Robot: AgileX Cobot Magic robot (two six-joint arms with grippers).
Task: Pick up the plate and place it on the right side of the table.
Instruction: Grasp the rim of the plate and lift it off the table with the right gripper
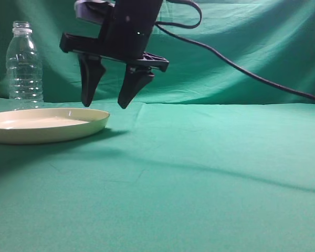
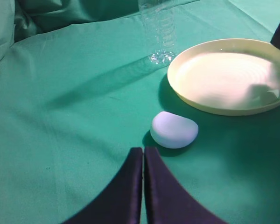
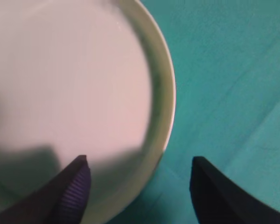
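The cream-yellow plate (image 1: 42,125) lies flat on the teal table (image 1: 199,173) at the left. It also shows in the left wrist view (image 2: 228,77) and fills the upper left of the right wrist view (image 3: 70,93). My right gripper (image 1: 105,105) is open and empty, hanging just above the plate's right rim, one finger over the plate's inside and the other over the cloth (image 3: 140,161). My left gripper (image 2: 143,150) is shut and empty, low over the cloth, short of the plate.
A clear plastic bottle (image 1: 24,63) stands behind the plate at the far left, also in the left wrist view (image 2: 158,32). A pale rounded object (image 2: 174,129) lies on the cloth just ahead of my left gripper. A black cable (image 1: 241,68) runs off right.
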